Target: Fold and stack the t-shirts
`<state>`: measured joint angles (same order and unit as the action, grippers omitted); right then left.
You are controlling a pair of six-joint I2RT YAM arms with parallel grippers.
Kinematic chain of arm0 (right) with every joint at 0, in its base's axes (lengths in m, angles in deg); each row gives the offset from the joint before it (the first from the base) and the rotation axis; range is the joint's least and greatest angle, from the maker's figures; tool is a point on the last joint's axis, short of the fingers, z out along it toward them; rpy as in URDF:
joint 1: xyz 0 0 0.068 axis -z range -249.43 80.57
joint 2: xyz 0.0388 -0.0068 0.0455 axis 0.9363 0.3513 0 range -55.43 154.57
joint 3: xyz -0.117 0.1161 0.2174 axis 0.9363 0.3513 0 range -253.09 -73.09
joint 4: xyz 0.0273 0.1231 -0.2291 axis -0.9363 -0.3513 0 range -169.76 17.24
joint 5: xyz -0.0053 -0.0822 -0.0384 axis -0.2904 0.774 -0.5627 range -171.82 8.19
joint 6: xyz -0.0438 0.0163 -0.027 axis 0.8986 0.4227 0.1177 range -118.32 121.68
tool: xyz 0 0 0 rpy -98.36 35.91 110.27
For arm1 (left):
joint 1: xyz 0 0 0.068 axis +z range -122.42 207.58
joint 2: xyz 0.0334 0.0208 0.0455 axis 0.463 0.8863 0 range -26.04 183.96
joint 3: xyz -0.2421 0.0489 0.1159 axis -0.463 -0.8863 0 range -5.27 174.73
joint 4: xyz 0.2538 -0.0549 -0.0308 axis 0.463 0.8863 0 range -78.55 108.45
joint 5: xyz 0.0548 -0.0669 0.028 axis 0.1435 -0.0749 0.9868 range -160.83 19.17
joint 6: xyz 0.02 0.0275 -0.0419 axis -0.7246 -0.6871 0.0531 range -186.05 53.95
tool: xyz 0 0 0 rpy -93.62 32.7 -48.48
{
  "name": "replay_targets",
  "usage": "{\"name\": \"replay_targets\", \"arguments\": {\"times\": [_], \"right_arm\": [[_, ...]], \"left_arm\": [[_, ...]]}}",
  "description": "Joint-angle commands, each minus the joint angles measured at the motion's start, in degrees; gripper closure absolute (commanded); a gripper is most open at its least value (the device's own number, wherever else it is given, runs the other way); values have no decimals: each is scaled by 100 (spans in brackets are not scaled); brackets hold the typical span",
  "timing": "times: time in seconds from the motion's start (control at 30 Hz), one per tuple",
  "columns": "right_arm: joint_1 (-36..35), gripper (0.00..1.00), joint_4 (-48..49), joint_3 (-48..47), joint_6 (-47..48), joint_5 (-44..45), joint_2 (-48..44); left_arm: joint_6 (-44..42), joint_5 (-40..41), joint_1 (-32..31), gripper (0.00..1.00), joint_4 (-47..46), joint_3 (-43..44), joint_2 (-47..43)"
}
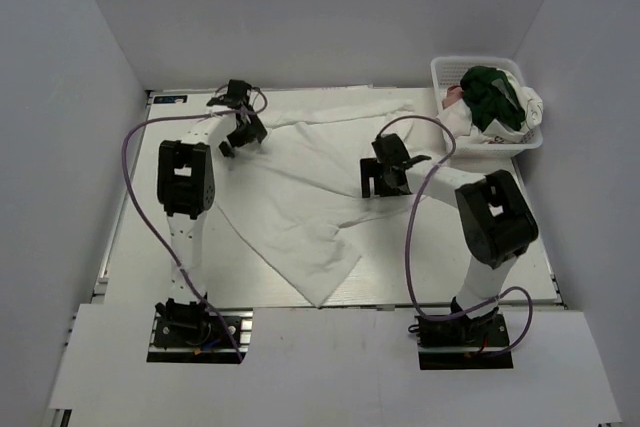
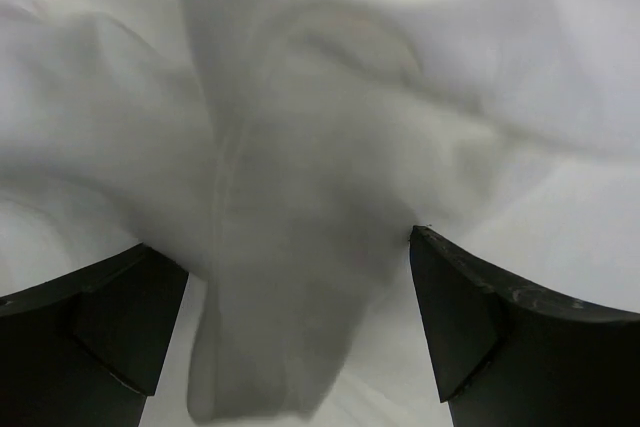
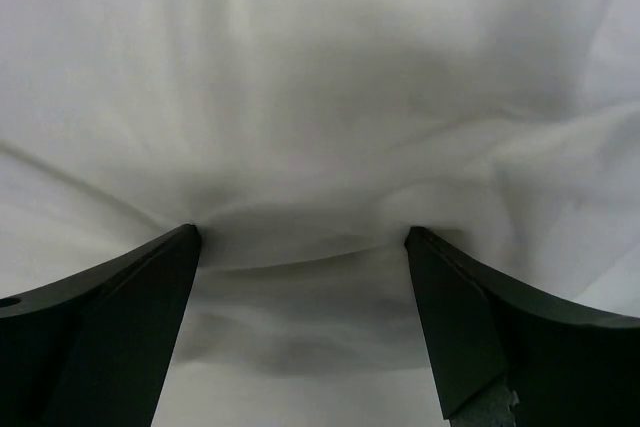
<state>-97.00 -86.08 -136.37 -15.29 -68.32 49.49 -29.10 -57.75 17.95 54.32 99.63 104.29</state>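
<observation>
A white t-shirt lies crumpled and partly spread across the table, one corner reaching the near edge. My left gripper is at the shirt's far left part. In the left wrist view it stands open, with a raised fold of the white cloth between its fingers. My right gripper is down on the shirt's right side. It is open too, fingertips pressed into the cloth with a low ridge bunched between them. More t-shirts sit in the basket: dark green, pink, white.
The white lattice basket stands at the far right corner, against the right wall. Grey walls close in the table on the left, back and right. Purple cables loop beside both arms.
</observation>
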Motion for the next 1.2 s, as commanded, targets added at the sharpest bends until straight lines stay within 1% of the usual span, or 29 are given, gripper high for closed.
{"name": "replay_targets", "arguments": {"times": [0.0, 0.07, 0.1, 0.13, 0.17, 0.2, 0.23, 0.27, 0.33, 0.4, 0.43, 0.47, 0.57, 0.6, 0.63, 0.7, 0.73, 0.77, 0.8, 0.83, 0.87, 0.9, 0.97, 1.0, 1.03, 1.07, 1.1, 1.13, 1.17], "right_arm": [[-422, 10, -716, 798, -157, -848, -437], [-608, 10, -847, 1054, -219, -1050, -727], [-913, 10, -1004, 1203, -306, -1051, -797], [-986, 10, -1119, 1292, -455, -1007, -1146], [-1065, 10, -1390, 1380, -604, -850, -1280], [-1231, 10, -1697, 1702, -710, -814, -1429], [-1268, 10, -1891, 1827, -1042, -761, -1909], [-1277, 10, -2285, 1950, -1175, -674, -2088], [-1321, 10, -2902, 2311, -1693, -629, -2563], [-1364, 10, -3281, 2522, -1853, -813, -3116], [-1374, 10, -3317, 2567, -2010, -1005, -3249], [-1382, 10, -3265, 2602, -2038, -1024, -3616], [-1348, 10, -3036, 2235, -1828, -674, -3925], [-1347, 10, -2914, 1981, -1714, -508, -3927], [-1330, 10, -2852, 1708, -1669, 94, -3910], [-1303, 10, -2825, 1313, -1739, 703, -3734], [-1260, 10, -2773, 1049, -1731, 916, -3621], [-1155, 10, -2677, 1012, -1704, 996, -3532], [-1128, 10, -2267, 994, -1669, 953, -3505], [-980, 10, -2123, 1020, -1686, 944, -3479], [-848, 10, -1974, 1029, -1721, 918, -3479], [-759, 10, -1642, 1029, -1730, 892, -3453], [-435, 10, -1490, 1047, -1914, 1144, -3365], [-259, 10, -1480, 1090, -1933, 1138, -3365], [-188, 10, -1472, 1186, -1950, 1120, -3347], [-4, 10, -1445, 1248, -1863, 946, -3295], [180, 10, -1471, 1344, -1819, 927, -3294], [278, 10, -1532, 1415, -1827, 988, -3251], [601, 10, -1524, 1564, -1801, 945, -3155]], "left_arm": [[-302, -340, 373, 0, 351, 2031, 1849], [-434, -613, 374, 0, 528, 3206, 2539], [-486, -666, 426, 0, 581, 3960, 2786], [-487, -858, 427, 0, 460, 4029, 2910], [-487, -938, 427, 0, 259, 3507, 2772], [-487, -939, 427, 0, -309, 3093, 2562], [-487, -939, 427, 0, -558, 2715, 2185], [-487, -939, 427, 0, -682, 2372, 2086], [-540, -790, 427, 0, -422, 2560, 2172], [-653, -641, 427, 0, -105, 3157, 2514], [-654, -571, 427, 0, 1, 3290, 2577], [-811, -570, 427, 0, 2, 3291, 2577], [-934, -858, 427, 0, -296, 2756, 2157], [-1022, -921, 427, 0, -375, 2650, 1851], [-1075, -1000, 427, 0, -376, 2589, 1700], [-1286, -1124, 427, 0, -376, 2588, 1392], [-1348, -1124, 427, 0, -237, 2588, 1017], [-1400, -1124, 374, 0, -175, 2588, 795], [-1462, -1063, 374, 0, -87, 2588, 567], [-1462, -966, 322, 0, 97, 2457, 321], [-1462, -965, 321, 0, 177, 2282, -273], [-1332, -913, 321, 0, 239, 1663, -627], [-1042, -974, 321, 0, 152, 651, -1453], [-710, -974, 321, 0, 73, -529, -2336], [-533, -974, 321, 0, -145, -1159, -2780], [-313, -974, 269, 0, -252, -2348, -3202], [37, -1183, 268, 0, -384, -2908, -3928], [136, -1316, 268, 0, -550, -3401, -4231], [259, -1456, 268, 0, -491, -4102, -4452]]}}
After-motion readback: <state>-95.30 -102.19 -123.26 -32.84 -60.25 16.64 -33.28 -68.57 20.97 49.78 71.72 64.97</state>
